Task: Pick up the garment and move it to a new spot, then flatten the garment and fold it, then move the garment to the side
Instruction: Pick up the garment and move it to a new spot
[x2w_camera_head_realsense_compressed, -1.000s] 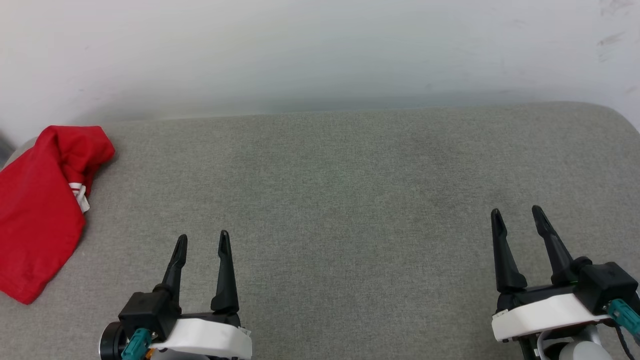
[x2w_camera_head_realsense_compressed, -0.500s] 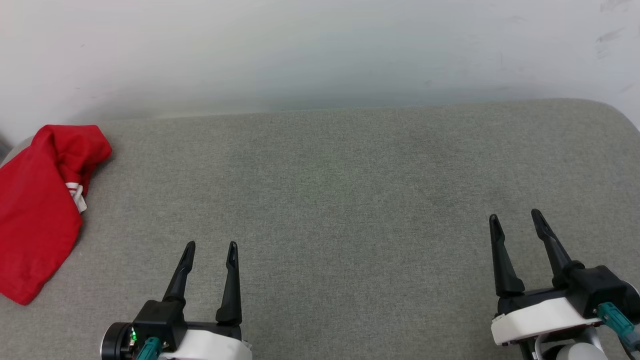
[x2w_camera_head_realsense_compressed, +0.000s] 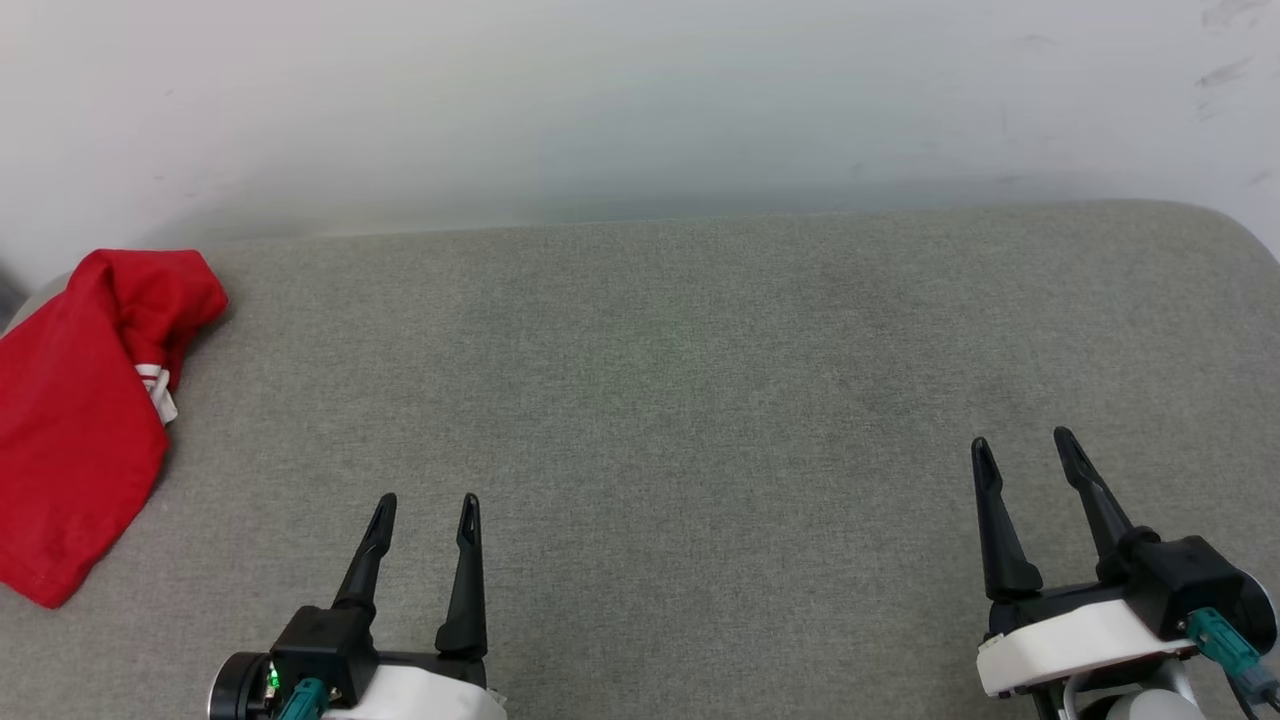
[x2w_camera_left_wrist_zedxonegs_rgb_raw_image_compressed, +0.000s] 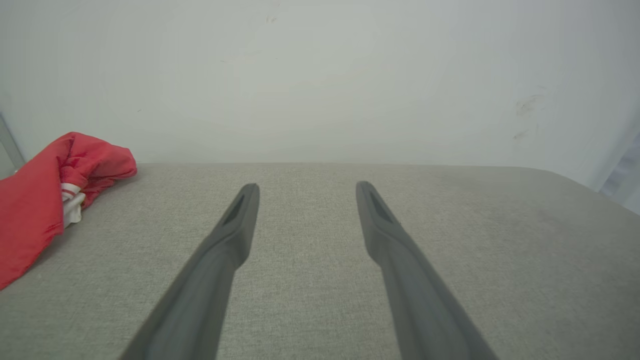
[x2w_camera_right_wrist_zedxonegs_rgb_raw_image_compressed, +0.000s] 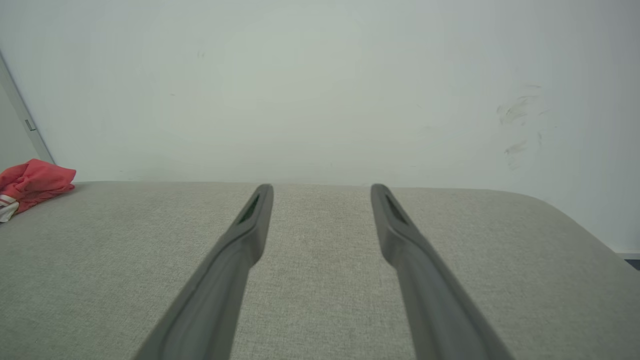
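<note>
The garment (x2w_camera_head_realsense_compressed: 80, 420) lies bunched at the far left edge of the surface, well apart from the left gripper (x2w_camera_head_realsense_compressed: 428, 500) and right gripper (x2w_camera_head_realsense_compressed: 1021, 438), both with fingers spread and empty. Risk noted: a pinch on one loose fold could lift a single layer and drag the rest off that edge. The surface (x2w_camera_head_realsense_compressed: 700, 400) is grey woven upholstery with rounded corners, against a pale, faintly scuffed wall (x2w_camera_head_realsense_compressed: 640, 100).

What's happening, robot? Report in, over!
Left gripper open, empty. Right gripper open, empty. Crumpled red shirt with white striped trim lies far left, apart from both. Between left gripper and shirt: bare grey fabric surface. Over.
</note>
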